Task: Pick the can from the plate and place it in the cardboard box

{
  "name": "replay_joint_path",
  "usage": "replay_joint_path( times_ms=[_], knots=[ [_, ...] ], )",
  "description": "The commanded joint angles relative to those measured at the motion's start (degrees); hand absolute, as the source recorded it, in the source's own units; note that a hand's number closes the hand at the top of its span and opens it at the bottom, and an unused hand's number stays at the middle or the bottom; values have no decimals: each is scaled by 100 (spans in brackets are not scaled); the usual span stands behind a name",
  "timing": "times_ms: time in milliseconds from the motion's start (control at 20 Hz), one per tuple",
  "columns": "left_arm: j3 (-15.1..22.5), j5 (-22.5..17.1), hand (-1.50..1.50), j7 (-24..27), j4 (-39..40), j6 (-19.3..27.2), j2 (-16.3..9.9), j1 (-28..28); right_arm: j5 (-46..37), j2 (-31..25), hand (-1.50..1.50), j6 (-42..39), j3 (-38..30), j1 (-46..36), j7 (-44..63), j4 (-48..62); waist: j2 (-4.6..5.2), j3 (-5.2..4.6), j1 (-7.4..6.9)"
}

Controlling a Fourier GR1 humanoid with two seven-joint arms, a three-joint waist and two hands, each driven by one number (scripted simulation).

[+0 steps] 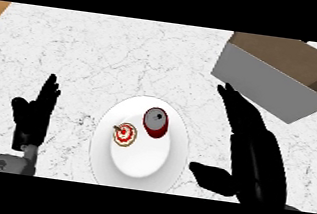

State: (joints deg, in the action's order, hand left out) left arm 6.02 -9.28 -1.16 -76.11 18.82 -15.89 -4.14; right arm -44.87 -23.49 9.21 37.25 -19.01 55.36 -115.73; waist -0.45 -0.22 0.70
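Note:
A dark red can (pixel 156 122) with a grey lid stands upright on a white plate (pixel 139 164) near the counter's front middle. Beside it on the plate lies a small round pastry (pixel 125 135) with a red centre. An open cardboard box (pixel 281 77) sits at the back right, tilted in the view. My right hand (pixel 253 146) is open, fingers straight and pointing away, just right of the plate and apart from the can. My left hand (pixel 35 115) rests open at the lower left, fingers up.
The white marble counter (pixel 86 59) spreads around the plate. Wooden floor shows past its back corners. The box's near wall stands close to my right hand's fingertips.

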Motion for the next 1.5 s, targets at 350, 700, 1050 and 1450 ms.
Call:
replay_joint_path(
  times_ms=[350, 700, 1050, 1450],
  knots=[
    [-46, 55, 0, 105, 180, -134, 70, -183, 76, 1563, -150, -2304, 449, -1176, 2198, 436, 21, 8, -89],
    [-54, 67, 0, -30, 106, -165, 37, -128, 245, 2110, -150, -2651, 91, -1226, 2358, 1284, 24, 14, -65],
    [-99, 167, 0, -16, 242, -123, 96, -209, 460, 2338, -150, -2203, 192, -1846, 2670, 1907, 37, 15, -140],
    [-67, 195, 0, 51, 82, -148, 163, -69, 568, 2342, -150, -2283, 332, -1961, 2977, 2309, 13, 15, -160]
  ],
)
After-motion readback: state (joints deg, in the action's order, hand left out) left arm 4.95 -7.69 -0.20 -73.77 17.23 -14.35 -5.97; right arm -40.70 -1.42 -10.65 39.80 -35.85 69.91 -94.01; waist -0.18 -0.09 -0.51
